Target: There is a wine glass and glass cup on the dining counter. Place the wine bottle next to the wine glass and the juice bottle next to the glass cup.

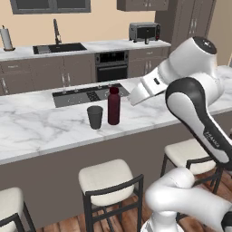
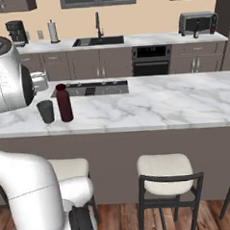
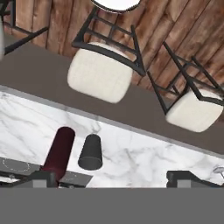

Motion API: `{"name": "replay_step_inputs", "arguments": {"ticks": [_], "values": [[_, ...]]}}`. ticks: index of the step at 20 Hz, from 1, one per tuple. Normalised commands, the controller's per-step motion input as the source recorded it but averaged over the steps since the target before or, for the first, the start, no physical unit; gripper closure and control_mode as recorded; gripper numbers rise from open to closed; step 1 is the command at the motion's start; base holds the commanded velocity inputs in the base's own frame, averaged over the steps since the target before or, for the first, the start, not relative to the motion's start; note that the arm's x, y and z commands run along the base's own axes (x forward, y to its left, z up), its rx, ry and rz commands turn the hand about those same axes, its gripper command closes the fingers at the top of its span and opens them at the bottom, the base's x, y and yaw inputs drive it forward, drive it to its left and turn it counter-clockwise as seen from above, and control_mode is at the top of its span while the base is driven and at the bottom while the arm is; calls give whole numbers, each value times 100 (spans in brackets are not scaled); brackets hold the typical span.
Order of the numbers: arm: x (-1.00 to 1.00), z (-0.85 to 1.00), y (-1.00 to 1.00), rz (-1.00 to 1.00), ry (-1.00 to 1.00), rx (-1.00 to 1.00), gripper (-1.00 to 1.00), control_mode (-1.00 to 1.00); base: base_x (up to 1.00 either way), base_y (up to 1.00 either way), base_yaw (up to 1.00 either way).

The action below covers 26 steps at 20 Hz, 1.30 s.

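Juice bottle [image 1: 113,106] stands upright just beside your glass cup [image 1: 95,117] on the worktop [image 1: 41,127]; your gripper [image 3: 113,178] spreads wide, holding nothing.

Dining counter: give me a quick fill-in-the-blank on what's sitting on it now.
1. The dark red bottle stands ____ on the dining counter.
2. Beside the bottle stands a dark grey ____.
3. Along the counter's front stand ____ with pale cushions.
4. Set into the counter behind the bottle is a ____.

Missing words: upright; cup; stools; cooktop
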Motion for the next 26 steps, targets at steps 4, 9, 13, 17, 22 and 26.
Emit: {"name": "replay_step_inputs", "arguments": {"ticks": [4, 9, 13, 17, 22, 26], "values": [[-56, -24, -80, 0, 35, -22, -100, -100, 0, 0, 0], [-9, -41, -56, 0, 28, -18, -100, -100, 0, 0, 0], [9, -35, -48, 0, 3, -17, -100, -100, 0, 0, 0], [5, -34, -54, 0, -1, -23, -100, -100, 0, 0, 0], [-11, -24, -45, -1, -4, -15, -100, -100, 0, 0, 0], [-6, 0, -12, 0, -5, -4, -100, -100, 0, 0, 0]]}}
